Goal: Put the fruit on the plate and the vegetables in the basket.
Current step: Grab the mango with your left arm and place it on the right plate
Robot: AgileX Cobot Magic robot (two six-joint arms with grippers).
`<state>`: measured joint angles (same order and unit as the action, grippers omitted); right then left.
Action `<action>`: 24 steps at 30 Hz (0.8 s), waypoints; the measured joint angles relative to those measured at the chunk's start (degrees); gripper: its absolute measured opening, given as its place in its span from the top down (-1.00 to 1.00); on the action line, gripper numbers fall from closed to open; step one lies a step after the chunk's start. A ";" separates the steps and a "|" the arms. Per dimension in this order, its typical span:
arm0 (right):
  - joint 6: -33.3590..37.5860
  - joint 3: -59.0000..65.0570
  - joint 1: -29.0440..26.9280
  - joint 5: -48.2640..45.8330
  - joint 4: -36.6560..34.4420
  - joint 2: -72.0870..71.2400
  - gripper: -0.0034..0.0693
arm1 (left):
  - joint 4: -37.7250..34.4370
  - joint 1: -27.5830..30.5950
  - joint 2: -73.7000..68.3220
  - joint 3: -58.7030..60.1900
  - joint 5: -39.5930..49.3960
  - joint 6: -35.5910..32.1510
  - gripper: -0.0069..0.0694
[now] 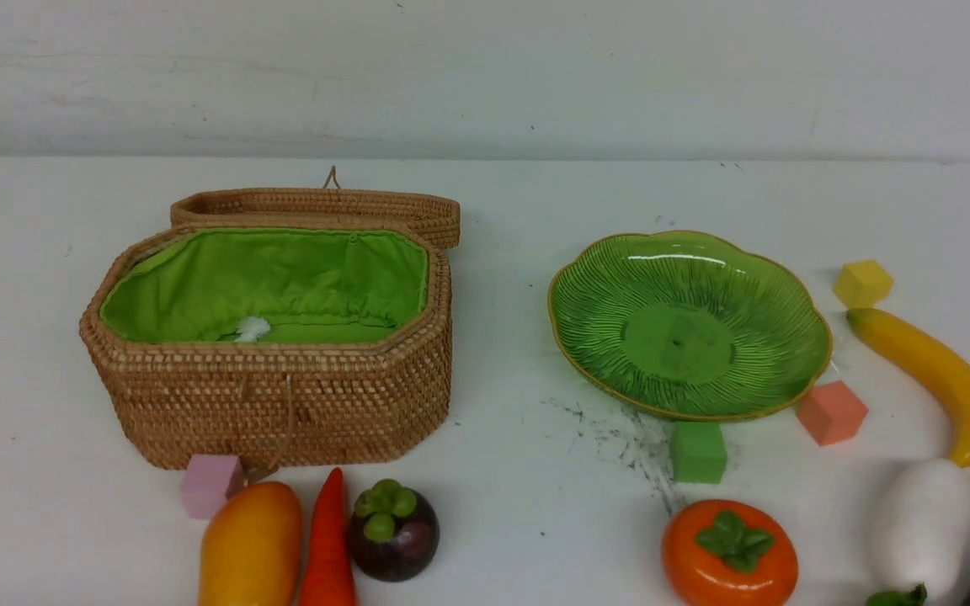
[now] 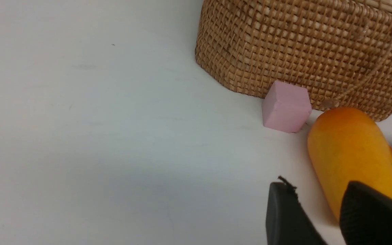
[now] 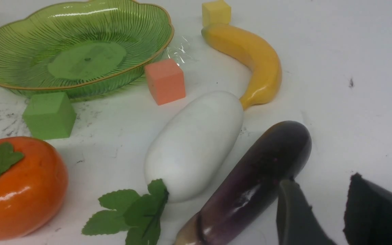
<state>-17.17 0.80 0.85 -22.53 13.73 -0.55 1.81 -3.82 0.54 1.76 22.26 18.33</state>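
Observation:
The open wicker basket (image 1: 283, 396) stands at the left, its lid (image 1: 325, 206) folded back. The green plate (image 1: 687, 324) at the right holds nothing. Mango (image 1: 251, 543), carrot (image 1: 329, 547) and mangosteen (image 1: 392, 522) lie in front of the basket. Persimmon (image 1: 729, 551), white radish (image 1: 923, 522) and banana (image 1: 931, 379) lie near the plate. My left gripper (image 2: 318, 190) is open just short of the mango (image 2: 349, 153). My right gripper (image 3: 320, 183) is open over bare table beside a purple eggplant (image 3: 257, 183). Neither gripper shows in the front view.
Small cubes are scattered about: pink (image 1: 211, 484) against the basket's front, green (image 1: 698, 452) and orange (image 1: 832, 411) at the plate's near edge, yellow (image 1: 862, 283) past the banana's tip. Dark scuff marks (image 1: 620, 433) stain the white table.

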 joint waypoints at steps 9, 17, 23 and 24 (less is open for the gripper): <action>0.00 0.00 0.00 0.00 0.00 0.00 0.23 | -3.49 0.00 0.00 0.00 -6.39 -0.05 0.19; 0.00 0.00 0.00 0.00 0.00 0.00 0.23 | -24.94 0.00 0.00 0.00 -28.57 1.82 0.19; 0.00 0.00 0.00 0.00 0.00 0.00 0.23 | -29.56 0.00 0.00 -1.76 -37.26 1.03 0.19; 0.00 0.00 0.00 0.00 0.00 0.00 0.23 | -29.33 0.00 0.00 -3.44 -35.36 0.92 0.19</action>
<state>-17.17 0.80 0.85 -22.53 13.73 -0.55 -27.52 -3.82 0.54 -1.68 -13.10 19.25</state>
